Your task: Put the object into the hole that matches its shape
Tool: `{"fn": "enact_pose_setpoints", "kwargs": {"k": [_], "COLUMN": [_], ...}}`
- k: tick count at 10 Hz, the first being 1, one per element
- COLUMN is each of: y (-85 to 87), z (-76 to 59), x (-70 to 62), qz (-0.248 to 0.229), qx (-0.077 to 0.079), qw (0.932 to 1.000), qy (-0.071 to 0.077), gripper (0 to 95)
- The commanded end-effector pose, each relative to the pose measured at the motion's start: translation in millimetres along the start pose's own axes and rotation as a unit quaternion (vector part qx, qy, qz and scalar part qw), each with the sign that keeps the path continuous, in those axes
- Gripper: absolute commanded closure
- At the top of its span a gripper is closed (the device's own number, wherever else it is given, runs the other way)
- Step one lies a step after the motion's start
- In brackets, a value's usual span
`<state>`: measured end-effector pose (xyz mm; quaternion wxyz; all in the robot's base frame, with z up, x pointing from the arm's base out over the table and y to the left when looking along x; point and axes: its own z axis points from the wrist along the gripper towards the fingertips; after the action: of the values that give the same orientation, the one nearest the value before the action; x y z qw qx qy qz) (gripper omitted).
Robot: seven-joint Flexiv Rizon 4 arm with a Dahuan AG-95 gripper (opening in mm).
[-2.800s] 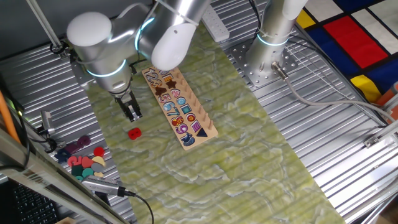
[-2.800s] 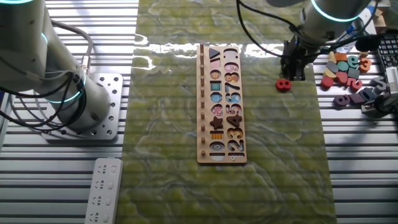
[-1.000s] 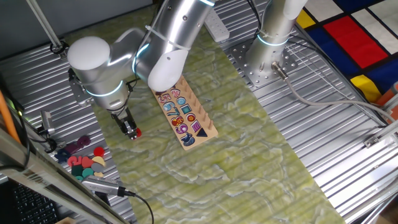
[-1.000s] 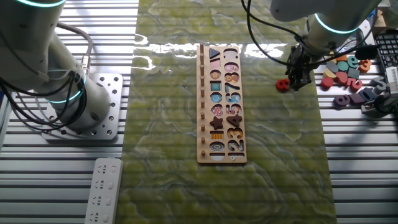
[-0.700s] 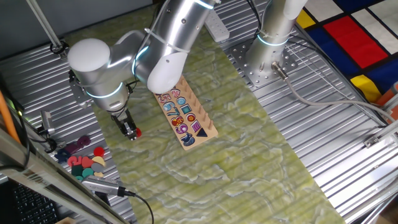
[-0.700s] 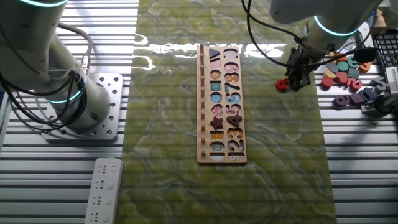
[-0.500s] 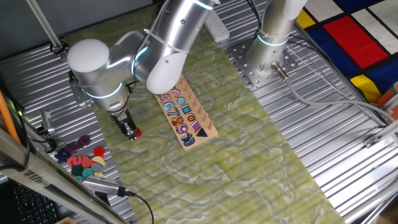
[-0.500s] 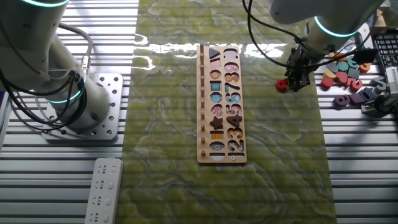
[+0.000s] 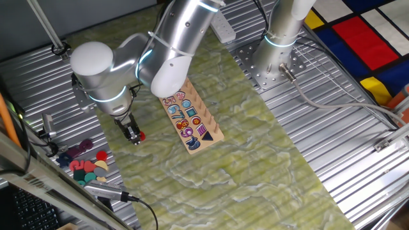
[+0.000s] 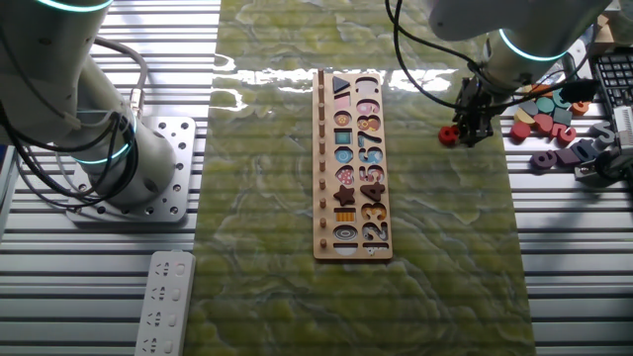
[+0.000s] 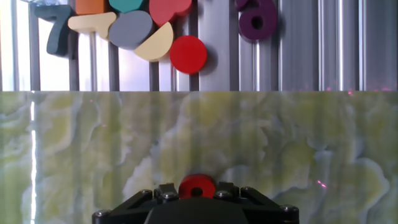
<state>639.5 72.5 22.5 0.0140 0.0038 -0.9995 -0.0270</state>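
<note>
The object is a small bright-red piece (image 11: pixel 197 185) with a dark hole in it. It lies on the green mat, left of the wooden puzzle board (image 9: pixel 189 115) in one fixed view and right of the board (image 10: pixel 351 163) in the other. My gripper (image 9: pixel 135 135) is down at mat level on it. In the hand view the two fingers (image 11: pixel 165 191) press against its sides, so the gripper (image 11: pixel 197 190) is shut on it. Only a red edge (image 9: pixel 141 135) shows beside the fingers; it also shows in the other fixed view (image 10: pixel 449 134) beside the gripper (image 10: pixel 473 131).
A pile of loose coloured number and shape pieces (image 9: pixel 86 166) lies on the ribbed metal just beyond the mat edge, also seen from the other side (image 10: pixel 554 114) and by the hand camera (image 11: pixel 134 25). The board holds several seated pieces. A second arm's base (image 10: pixel 129 168) stands apart.
The gripper has come down from above the red piece and closed round it. Over the last second nothing visibly moves.
</note>
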Motion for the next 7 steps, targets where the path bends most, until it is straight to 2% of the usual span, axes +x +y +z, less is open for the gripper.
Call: {"fn": "enact_pose_setpoints", "kwargs": {"k": [1,7], "y": [-0.4,-2.4], "z": [0.9,4.2], "x": [1.0,6.3], "qz": [-0.003,-0.012], "qx": [0.0,0.002], "qw": [1.0,0.9999], "qy": [0.0,-0.001], "gripper": [57.0,57.0]}}
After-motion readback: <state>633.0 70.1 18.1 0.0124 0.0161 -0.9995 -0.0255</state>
